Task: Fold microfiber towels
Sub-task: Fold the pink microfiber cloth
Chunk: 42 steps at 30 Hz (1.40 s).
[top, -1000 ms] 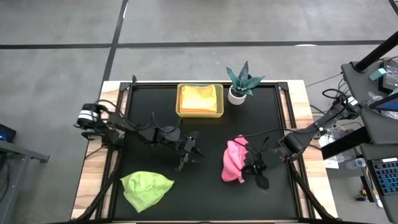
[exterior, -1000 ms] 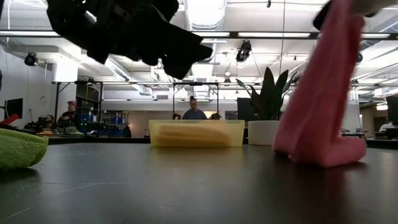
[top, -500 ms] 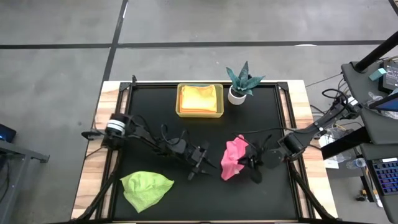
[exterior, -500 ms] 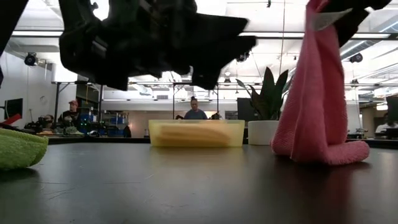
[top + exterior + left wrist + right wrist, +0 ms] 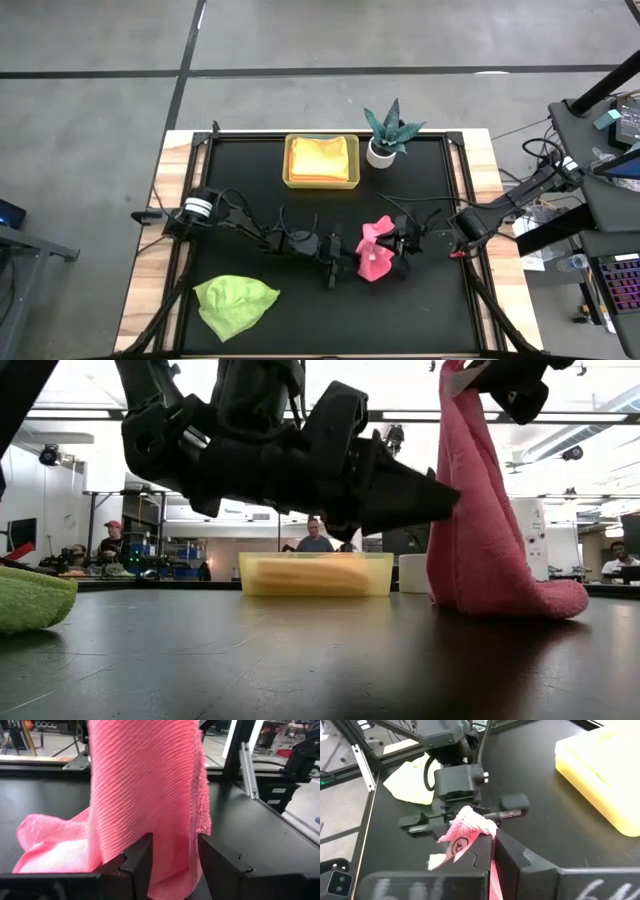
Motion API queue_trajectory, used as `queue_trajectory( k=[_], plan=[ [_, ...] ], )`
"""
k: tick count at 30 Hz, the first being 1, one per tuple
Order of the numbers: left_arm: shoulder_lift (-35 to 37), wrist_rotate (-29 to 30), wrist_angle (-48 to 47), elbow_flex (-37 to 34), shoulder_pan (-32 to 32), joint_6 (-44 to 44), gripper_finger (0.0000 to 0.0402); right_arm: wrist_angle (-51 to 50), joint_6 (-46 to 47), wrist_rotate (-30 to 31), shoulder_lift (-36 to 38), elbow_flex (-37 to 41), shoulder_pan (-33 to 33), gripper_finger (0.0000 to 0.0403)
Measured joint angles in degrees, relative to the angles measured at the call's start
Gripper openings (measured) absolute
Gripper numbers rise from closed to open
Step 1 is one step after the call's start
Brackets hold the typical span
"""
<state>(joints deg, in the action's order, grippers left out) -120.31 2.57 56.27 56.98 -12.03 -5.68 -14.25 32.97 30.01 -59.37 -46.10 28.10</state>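
Pink towel [image 5: 374, 252] hangs near the table's middle, pinched at its top corner by the right gripper [image 5: 492, 842], whose fingers are pressed together on the cloth. It hangs long and upright, and its lower end pools on the black table [image 5: 250, 180]. The left gripper [image 5: 172, 851] reaches in level from the left, fingers apart, with the hanging edge of the cloth between them but not yet squeezed. So the towel lies straight ahead of the left fingers, its long axis crossing their reach. The left arm probably has to close on that edge next. The green towel [image 5: 235, 303] lies crumpled near the front left, and folded yellow and orange towels [image 5: 322, 157] sit in the tray [image 5: 322, 184] at the back.
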Motion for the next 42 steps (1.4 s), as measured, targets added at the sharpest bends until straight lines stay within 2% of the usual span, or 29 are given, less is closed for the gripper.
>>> queue_trajectory(
  k=[3,7,13,19,22,25,27,30,37,40,42],
  plan=[
    [-0.45,-1.07,-0.05,1.22,-0.04,0.06,0.0142,0.11,-0.5,0.44,0.0,-0.5,0.0,0.0008],
    [-0.5,-5.3,-1.64,4.07,0.03,2.24,0.0142,-0.04,0.93,4.59,0.0,-1.02,0.0,0.0008],
    [-0.5,-5.52,-6.27,8.38,0.08,1.94,0.0141,1.71,1.52,6.07,0.0,-3.34,-0.02,0.0008],
    [-0.5,-5.53,-6.36,8.86,0.13,1.93,0.0133,1.73,-2.48,6.14,0.02,-7.94,0.0,0.0008],
    [-0.5,-5.54,-6.51,8.74,0.12,3.0,0.0098,1.76,-4.82,6.17,0.02,-10.38,0.0,0.0008],
    [-0.1,-5.73,-8.91,8.39,-0.09,6.13,0.0025,1.61,-7.2,6.17,0.02,-12.26,0.0,0.0008],
    [0.84,-5.97,-11.34,8.04,-0.09,6.73,0.001,0.84,-8.39,6.11,0.02,-13.39,0.0,0.0008],
    [7.34,-5.93,-20.05,5.49,-0.09,9.09,0.0002,-0.69,-10.06,5.74,0.02,-15.15,0.0,0.0008],
    [31.61,-4.23,-44.31,0.31,-0.44,13.97,0.0,-9.2,-10.51,5.56,-0.19,-18.59,0.0,0.0008],
    [39.24,-3.26,-51.16,-0.31,-0.4,15.15,0.0,-9.54,-10.49,5.52,-0.33,-17.93,0.0,0.0008],
    [42.66,-2.47,-52.3,-0.94,-0.36,15.99,0.0,-9.49,-10.49,5.5,-0.39,-17.2,0.0,0.0008]
  ],
)
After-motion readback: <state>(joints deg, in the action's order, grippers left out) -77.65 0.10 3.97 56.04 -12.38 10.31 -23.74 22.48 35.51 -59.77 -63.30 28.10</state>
